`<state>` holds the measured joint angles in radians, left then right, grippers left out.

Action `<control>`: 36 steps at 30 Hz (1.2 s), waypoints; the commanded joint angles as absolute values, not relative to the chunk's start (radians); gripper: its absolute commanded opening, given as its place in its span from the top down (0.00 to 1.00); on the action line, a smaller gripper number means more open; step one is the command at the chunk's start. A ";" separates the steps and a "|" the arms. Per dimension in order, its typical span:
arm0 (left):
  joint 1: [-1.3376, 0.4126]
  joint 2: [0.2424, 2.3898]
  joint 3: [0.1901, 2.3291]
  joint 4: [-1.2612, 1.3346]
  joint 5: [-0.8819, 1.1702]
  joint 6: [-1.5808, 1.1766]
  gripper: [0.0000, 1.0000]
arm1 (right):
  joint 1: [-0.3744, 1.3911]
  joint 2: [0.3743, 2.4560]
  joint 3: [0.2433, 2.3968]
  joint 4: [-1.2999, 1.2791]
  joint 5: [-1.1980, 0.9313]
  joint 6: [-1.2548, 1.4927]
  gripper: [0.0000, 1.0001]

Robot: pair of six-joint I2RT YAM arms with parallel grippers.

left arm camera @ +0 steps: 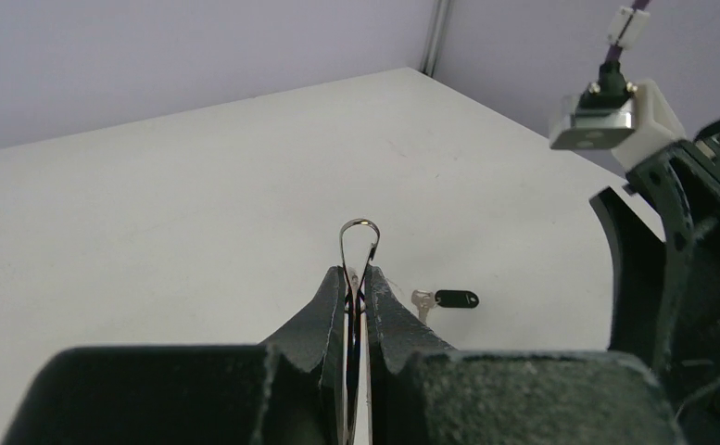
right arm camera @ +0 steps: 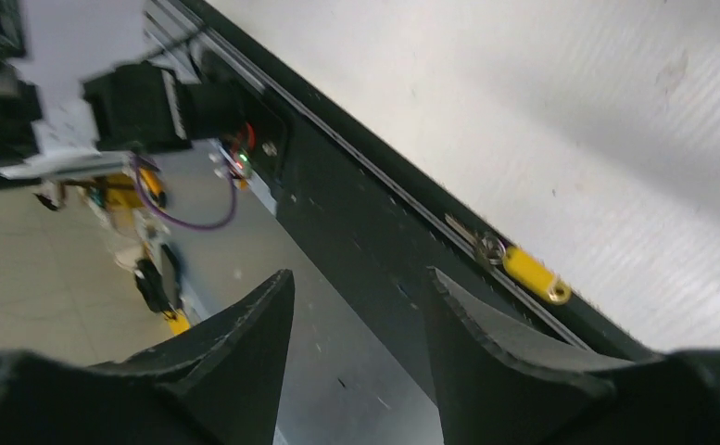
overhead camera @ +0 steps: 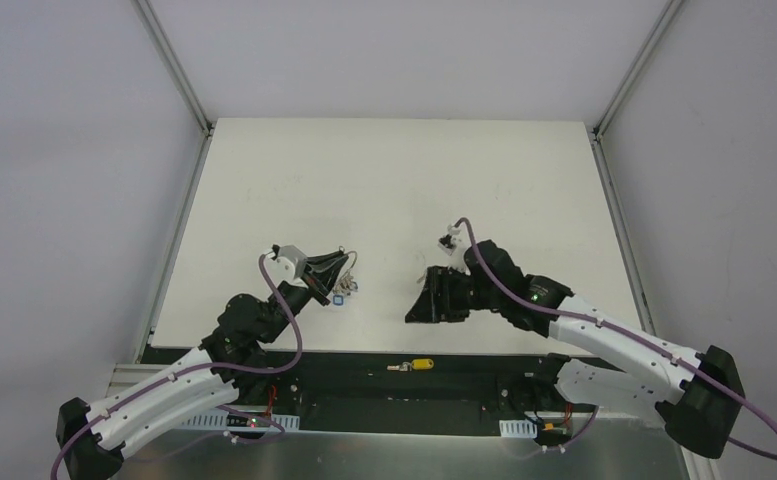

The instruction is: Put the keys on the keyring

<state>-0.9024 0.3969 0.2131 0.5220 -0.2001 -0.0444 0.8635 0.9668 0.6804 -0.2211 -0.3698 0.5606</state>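
Now, keyring (left arm camera: 360,222) upright between left pincer's (left arm camera: 357,280) tight jaws.

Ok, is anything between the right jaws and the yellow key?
Nothing visible. The yellow key lies on the black ledge at the table's near edge; only bare ledge separates it from the open jaws.

Overhead view; wrist views seemingly close

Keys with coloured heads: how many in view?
2. The yellow-headed key lies on the black rail along the near edge of the table; the black-headed key lies on the table beyond the left gripper. More may be hidden.
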 commanded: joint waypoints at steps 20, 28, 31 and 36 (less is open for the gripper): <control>-0.905 0.454 0.229 0.580 -0.308 -0.172 1.00 | 1.391 1.344 0.845 -0.534 0.363 1.165 0.42; -0.905 0.408 0.215 0.562 -0.334 -0.186 1.00 | 1.451 1.454 0.876 -0.606 0.471 1.308 0.48; -0.904 0.410 0.216 0.560 -0.336 -0.198 1.00 | 1.488 1.485 0.898 -0.648 0.488 1.354 0.48; -0.904 0.412 0.218 0.560 -0.326 -0.221 1.00 | 1.515 1.527 0.907 -0.667 0.495 1.421 0.50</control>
<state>-0.9024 0.4187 0.2131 0.4950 -0.3195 -0.1833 1.4960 1.5051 0.8730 -0.6052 0.4480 1.3277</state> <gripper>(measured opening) 0.030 0.514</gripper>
